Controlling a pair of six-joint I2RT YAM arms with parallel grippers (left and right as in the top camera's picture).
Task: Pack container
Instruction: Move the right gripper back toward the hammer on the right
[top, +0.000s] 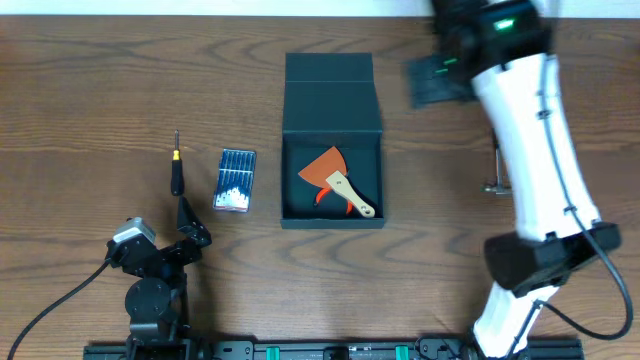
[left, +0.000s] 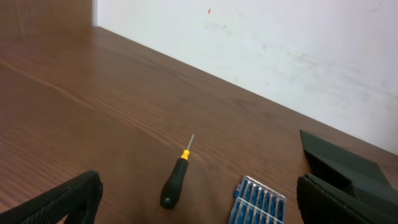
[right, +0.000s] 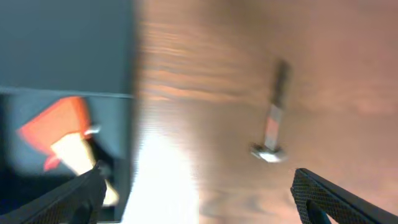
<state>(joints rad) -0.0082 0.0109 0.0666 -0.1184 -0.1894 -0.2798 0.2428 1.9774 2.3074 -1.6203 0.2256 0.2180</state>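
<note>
In the container (top: 330, 100) lies an orange scraper (top: 335, 178); left end effector (left: 199, 198) and right end effector (right: 198, 186) gape empty

Left tool (left: 198, 196) sits low, spread wide; right tool (right: 196, 186) hangs far forward, likewise spread wide

Robot lab workbench, wood-grain table (top: 80, 80), bare white wall (left: 280, 50), white robot arm (top: 535, 150), screwdriver (top: 177, 172) laid out

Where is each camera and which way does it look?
Overhead: above the table, straight down on the container; left arm and right arm show.
Left wrist: low over the table, facing the wall past the screwdriver; its fingers show.
Right wrist: down at the container's edge and a metal tool; its fingers show.
Both overhead and left wrist see the screwdriver.
</note>
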